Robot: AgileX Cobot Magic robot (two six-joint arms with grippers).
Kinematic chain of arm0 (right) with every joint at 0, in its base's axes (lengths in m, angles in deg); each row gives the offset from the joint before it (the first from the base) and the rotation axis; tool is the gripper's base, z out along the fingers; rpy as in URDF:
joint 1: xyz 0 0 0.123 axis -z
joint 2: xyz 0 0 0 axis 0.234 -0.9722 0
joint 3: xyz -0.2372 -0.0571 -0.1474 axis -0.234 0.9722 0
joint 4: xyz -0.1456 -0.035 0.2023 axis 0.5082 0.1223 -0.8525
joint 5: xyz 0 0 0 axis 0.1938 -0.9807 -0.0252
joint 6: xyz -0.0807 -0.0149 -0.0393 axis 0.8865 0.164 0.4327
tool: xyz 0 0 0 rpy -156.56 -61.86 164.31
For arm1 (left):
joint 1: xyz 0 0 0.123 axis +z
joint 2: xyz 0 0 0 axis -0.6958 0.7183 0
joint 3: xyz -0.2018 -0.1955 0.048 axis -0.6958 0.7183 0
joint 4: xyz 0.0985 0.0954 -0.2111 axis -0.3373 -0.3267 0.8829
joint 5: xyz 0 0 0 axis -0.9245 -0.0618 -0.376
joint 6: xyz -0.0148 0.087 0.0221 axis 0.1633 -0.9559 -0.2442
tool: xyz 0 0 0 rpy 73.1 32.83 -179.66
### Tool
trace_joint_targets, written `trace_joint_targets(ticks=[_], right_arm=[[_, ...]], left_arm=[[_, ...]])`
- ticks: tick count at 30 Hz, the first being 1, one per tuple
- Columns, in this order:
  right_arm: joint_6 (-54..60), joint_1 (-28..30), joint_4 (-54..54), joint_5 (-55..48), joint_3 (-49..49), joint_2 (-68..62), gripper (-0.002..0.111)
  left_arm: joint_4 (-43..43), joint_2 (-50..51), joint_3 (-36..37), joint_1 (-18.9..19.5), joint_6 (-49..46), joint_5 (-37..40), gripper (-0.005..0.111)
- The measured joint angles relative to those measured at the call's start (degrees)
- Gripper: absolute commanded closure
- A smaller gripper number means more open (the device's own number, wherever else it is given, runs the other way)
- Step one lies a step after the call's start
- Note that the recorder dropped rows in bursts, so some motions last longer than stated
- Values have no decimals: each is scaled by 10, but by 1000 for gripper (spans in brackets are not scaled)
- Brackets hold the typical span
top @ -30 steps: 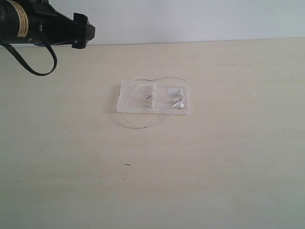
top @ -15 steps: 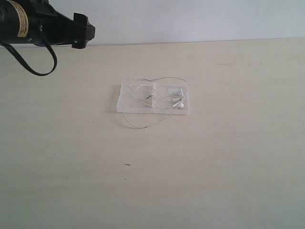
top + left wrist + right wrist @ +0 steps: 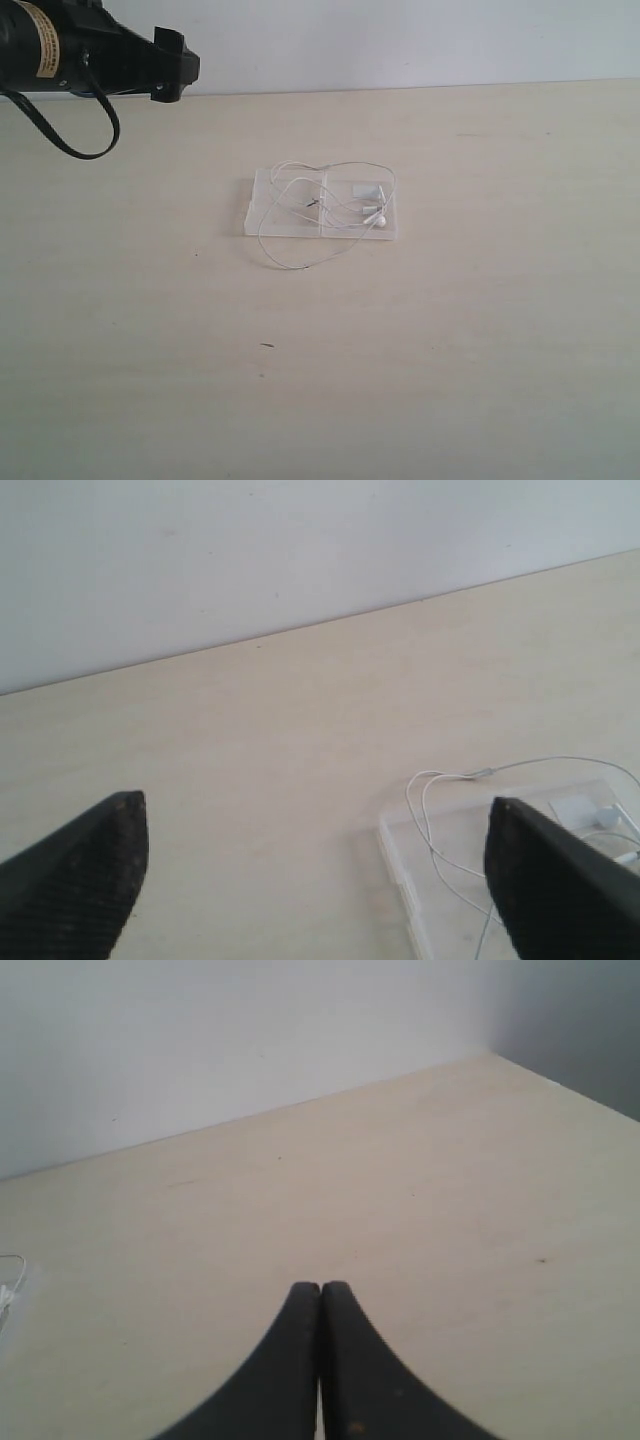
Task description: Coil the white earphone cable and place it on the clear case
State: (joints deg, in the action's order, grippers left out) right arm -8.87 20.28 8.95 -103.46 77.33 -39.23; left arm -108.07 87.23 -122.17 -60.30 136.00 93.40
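1. You've got open desk [image 3: 450,350] all round the clear case [image 3: 296,224]. The left arm [image 3: 100,60] sits at the far-left corner, well apart from it. A wall [image 3: 400,40] bounds the desk's far edge.
2. Left gripper [image 3: 315,805]: jaws spread wide, nothing btwn them. Right gripper [image 3: 320,1290]: jaws pressed together, empty, over bare desk.
3. Your case lies flat mid-desk. The white earphone cable [image 3: 372,212] rests loosely looped on it, earbuds by the white label [image 3: 366,188]. One loop spills onto the desk.
4. Case: transparent plastic, two joined squares. Cable: v. thin. Desk: pale wood-grain. Left jaws: black, textured.
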Motion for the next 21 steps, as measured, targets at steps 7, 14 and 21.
trace_joint_targets(ticks=[7, 14, 21], right_arm=[[87, 0, -67, 2, 0, 0, 108], [112, 0, -88, 2, 0, 0, 108], [113, 0, -89, 2, 0, 0, 108]], left_arm=[[0, 0, 0, 0, 0, 0, 20], [0, 0, 0, 0, 0, 0, 20], [0, 0, 0, 0, 0, 0, 20]])
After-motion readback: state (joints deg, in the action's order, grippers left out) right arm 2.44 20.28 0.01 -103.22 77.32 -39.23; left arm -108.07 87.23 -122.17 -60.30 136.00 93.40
